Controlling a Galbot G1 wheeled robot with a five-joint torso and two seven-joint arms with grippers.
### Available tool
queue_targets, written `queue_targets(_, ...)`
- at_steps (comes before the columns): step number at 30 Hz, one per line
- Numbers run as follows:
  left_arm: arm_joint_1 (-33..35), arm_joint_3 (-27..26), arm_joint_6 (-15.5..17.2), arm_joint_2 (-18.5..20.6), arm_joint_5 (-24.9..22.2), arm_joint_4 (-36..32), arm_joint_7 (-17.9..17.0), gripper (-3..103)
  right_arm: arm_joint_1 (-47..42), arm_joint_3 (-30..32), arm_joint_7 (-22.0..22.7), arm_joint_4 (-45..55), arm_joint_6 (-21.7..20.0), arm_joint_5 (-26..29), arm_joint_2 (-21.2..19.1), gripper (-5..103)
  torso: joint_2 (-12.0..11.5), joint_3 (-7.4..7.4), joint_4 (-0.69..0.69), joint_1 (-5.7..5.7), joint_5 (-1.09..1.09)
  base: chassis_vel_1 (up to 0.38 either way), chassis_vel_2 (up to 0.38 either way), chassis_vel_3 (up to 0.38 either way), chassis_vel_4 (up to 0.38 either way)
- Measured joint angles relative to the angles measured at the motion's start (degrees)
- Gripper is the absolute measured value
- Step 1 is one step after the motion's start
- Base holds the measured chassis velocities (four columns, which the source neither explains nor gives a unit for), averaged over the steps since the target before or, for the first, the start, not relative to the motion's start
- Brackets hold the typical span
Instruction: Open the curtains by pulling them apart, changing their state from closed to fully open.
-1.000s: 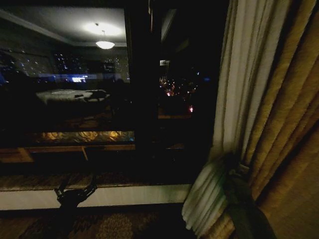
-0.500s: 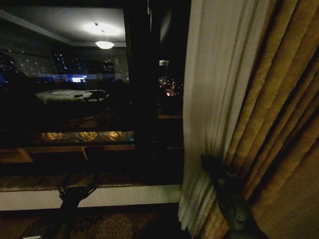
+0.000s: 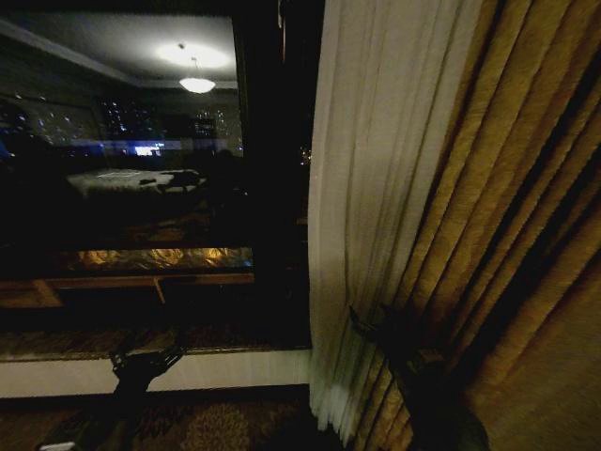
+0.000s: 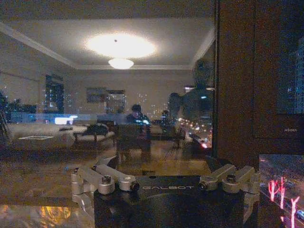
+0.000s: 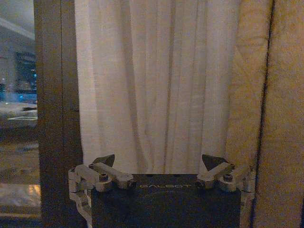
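A dark room at night, facing a large window (image 3: 122,169) whose glass reflects a lit ceiling lamp (image 3: 197,85) and a bed.

On the right side of the scene hangs one sheer cream curtain (image 3: 376,188), a tall pleated panel falling straight to the floor. Just to its right, touching it, hang thick golden-yellow drapes (image 3: 526,244).

The right pincer (image 3: 376,329) is low on the right, at the seam where the sheer curtain meets the golden drapes. In the right wrist view the right pincer (image 5: 159,164) has its two fingers spread wide apart, with the sheer curtain (image 5: 156,80) hanging just beyond them and nothing gripped between them. A dark window frame (image 5: 54,109) stands on the curtain's other side.

The left pincer (image 3: 146,362) is low on the left, near the pale window sill (image 3: 225,368), well apart from the curtain. In the left wrist view the left pincer (image 4: 164,166) is also spread wide open and empty, facing the reflecting glass.
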Motion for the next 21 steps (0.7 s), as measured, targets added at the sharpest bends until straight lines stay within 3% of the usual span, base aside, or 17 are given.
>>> queue_targets(9, 0.23, -0.03, -0.02, 0.08, 0.29, 0.0, 0.23, 100, 1.22, -1.37, 0.27, -0.55, 0.71, -3.5, -0.27, 100, 0.0, 0.0, 0.01, 0.0, 0.01, 0.133, 0.119, -0.14, -0.13)
queue_targets(21, 0.68, -0.12, -0.36, -0.14, 0.53, 0.0, 0.39, 100, 1.83, -2.71, 0.25, -1.37, 0.8, -4.4, -0.43, 100, 0.0, 0.0, 0.01, 0.0, -0.02, 0.284, 0.288, -0.286, -0.276)
